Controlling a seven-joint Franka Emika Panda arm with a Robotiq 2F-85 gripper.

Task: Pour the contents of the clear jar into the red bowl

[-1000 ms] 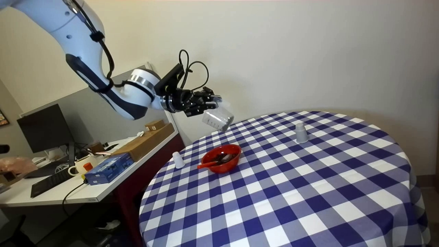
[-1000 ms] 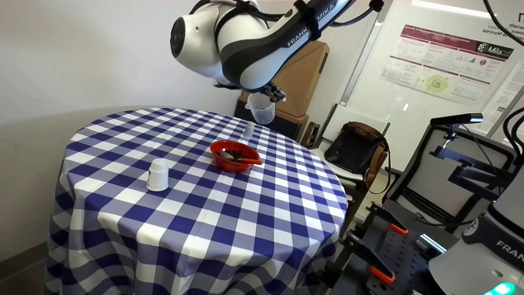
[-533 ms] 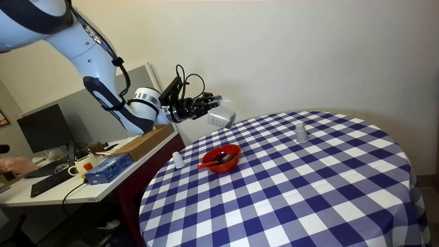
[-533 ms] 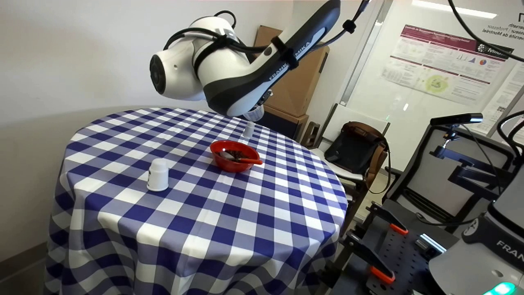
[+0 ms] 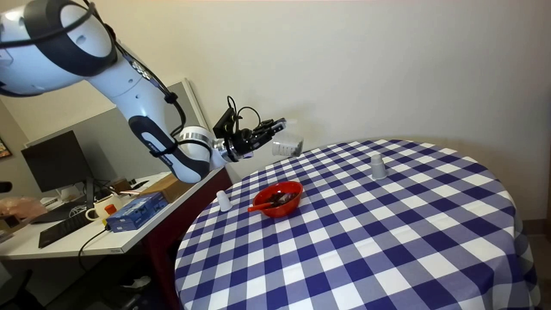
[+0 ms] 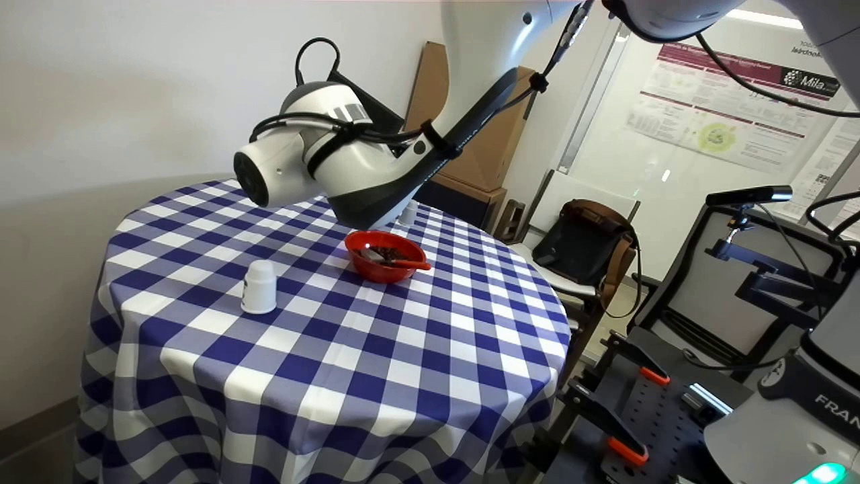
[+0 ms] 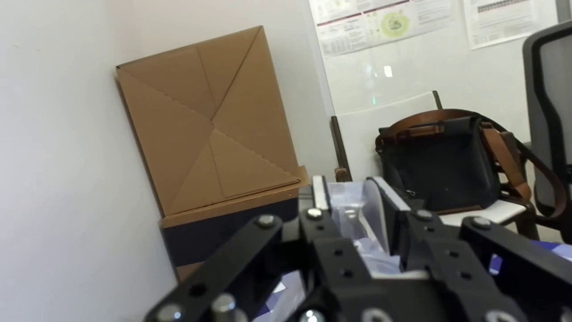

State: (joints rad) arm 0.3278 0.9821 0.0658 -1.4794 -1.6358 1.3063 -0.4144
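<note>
A round table [image 5: 357, 241] in blue-and-white check fills most of the scene, with a white Franka arm [image 5: 148, 110] reaching over it. The red bowl [image 5: 284, 210] sits on the table with dark pieces [image 6: 395, 253] inside. Higher, and slightly right of it in an exterior view, the clear measuring cup [image 5: 287, 145] hangs nearly on its side, a dark patch low on one side, probably its contents. The claw [image 7: 347, 192] is clamped on the cup near its top. A good pour would bring the lip low over the bowl's middle first, then tip slowly so nothing scatters, clear of the red-handled spoon [image 5: 259, 207] poking over the rim. Compared with a second ago, the arm is lower and now hides the cup in an exterior view; the cup's tilt has changed; the bowl and spoon have not moved.
</note>
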